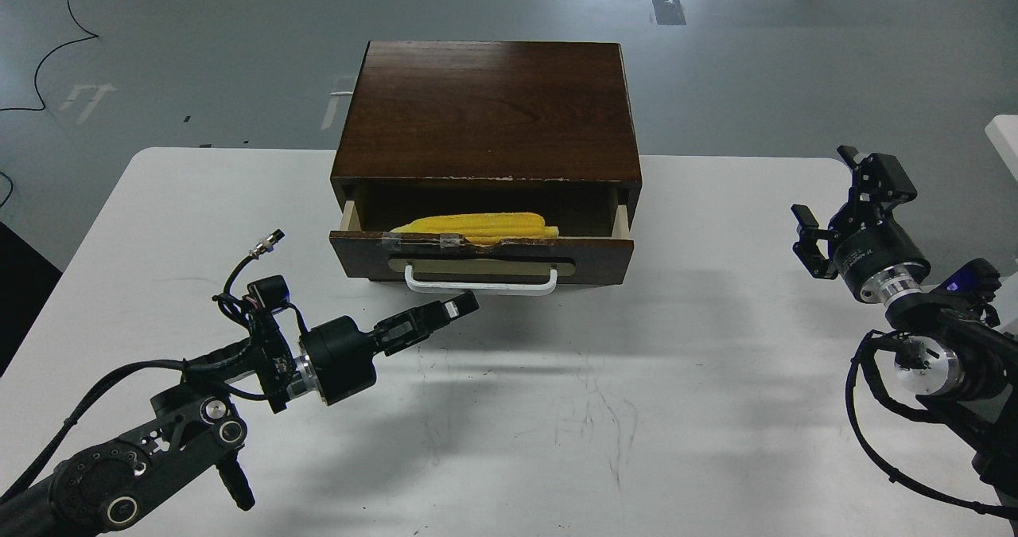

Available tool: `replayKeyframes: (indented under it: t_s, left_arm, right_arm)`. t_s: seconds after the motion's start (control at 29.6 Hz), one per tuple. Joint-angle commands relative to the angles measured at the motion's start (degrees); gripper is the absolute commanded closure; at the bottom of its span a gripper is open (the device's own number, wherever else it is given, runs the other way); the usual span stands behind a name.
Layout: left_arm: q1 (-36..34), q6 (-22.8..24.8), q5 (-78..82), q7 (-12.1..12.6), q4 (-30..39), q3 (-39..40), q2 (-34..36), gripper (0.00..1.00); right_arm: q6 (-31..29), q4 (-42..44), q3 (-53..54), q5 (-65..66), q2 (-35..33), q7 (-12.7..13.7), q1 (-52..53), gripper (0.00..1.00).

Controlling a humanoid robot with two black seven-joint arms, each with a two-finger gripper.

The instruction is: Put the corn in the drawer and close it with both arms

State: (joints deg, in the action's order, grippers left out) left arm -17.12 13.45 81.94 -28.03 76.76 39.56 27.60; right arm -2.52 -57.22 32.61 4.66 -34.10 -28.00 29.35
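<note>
Nearest, low on the left: left gripper [457,308] reaching forward and up across the white counter [557,410], jaws drawn together with no visible gap, holding nothing, tip just short of the drawer front and below the middle of the handle. On the right, well apart from the cabinet: right gripper [831,203] raised, jaws spread wide, empty.

Further back, in the middle of the counter: drawer [481,257] pulled partly out of the dark wooden cabinet [487,107]. Front panel dark brown, top edge chipped and patched with clear tape, white bar handle [480,284] on a pale plate. Inside, pale wood side walls.

Corn [477,225] already lying in the drawer, lengthwise along the front panel, bright yellow, tapered toward the left, rows of kernels faintly visible, top just above the chipped edge.

Placing judged done; closing in hand. Next move likely calls for pressing squarely on the front panel, left tip meeting the wood without snagging the handle, right arm brought in to the other side so the drawer slides straight rather than skewing.
</note>
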Motion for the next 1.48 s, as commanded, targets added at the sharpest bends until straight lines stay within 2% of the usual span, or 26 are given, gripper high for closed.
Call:
replayKeyframes:
  t_s: [0.0, 0.51, 1.45]
  left_arm:
    - [-1.0, -0.5, -0.2, 0.0, -1.7, 0.2, -0.2, 1.0]
    - [-4.4, -4.1, -0.8, 0.0, -7.8, 0.1, -0.7, 1.0]
    - [-4.8, -5.9, -1.0, 0.0, -8.3, 0.3, -1.0, 1.0]
  right_arm:
    - [0.1, 0.0, 0.1, 0.0, 0.0, 0.0, 0.0, 0.0]
    - [0.1, 0.0, 0.1, 0.0, 0.0, 0.0, -0.1, 0.0]
    - [0.2, 0.1, 0.1, 0.0, 0.0, 0.0, -0.2, 0.0]
